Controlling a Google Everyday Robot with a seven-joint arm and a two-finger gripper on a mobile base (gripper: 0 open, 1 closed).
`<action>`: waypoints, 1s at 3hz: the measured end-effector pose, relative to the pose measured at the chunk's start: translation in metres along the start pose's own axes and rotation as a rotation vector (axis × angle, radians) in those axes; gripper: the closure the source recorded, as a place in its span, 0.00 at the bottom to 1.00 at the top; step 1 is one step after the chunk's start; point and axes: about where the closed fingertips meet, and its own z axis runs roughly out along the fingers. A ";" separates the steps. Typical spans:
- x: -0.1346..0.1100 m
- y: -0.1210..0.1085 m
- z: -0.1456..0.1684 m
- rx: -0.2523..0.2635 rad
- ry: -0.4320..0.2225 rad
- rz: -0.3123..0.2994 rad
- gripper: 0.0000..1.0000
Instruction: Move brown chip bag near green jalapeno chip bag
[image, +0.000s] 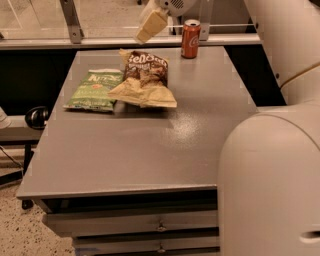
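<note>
**A:** Grey counter (175, 150), drawers beneath it, a glass rail behind. Where is the brown chip bag (145, 77)?

**B:** It's lying on the counter, left of centre toward the back, with its tan bottom edge facing the camera. Its left corner looks to touch the green jalapeno chip bag (95, 89), which lies flat just beside it on the left.

**A:** So the placing is done?

**B:** I'd judge so. The two bags sit side by side, and the brown one rests on the counter on its own. All that seems left is for the arm to get clear.

**A:** And the gripper?

**B:** The gripper (151, 22) hangs above the back edge of the brown bag, apart from it and carrying nothing I can see. Whether it's spread or closed, I cannot tell.

**A:** Anything further out?

**B:** A red soda can (190, 38) stands upright near the back edge, apart from both bags on their right. The robot's pale body (270, 185) fills the right foreground.
</note>
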 end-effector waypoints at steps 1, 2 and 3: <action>-0.003 0.007 -0.002 -0.014 0.007 -0.016 0.00; -0.001 0.017 -0.028 -0.006 -0.007 -0.032 0.00; 0.017 0.046 -0.074 0.000 -0.045 -0.045 0.00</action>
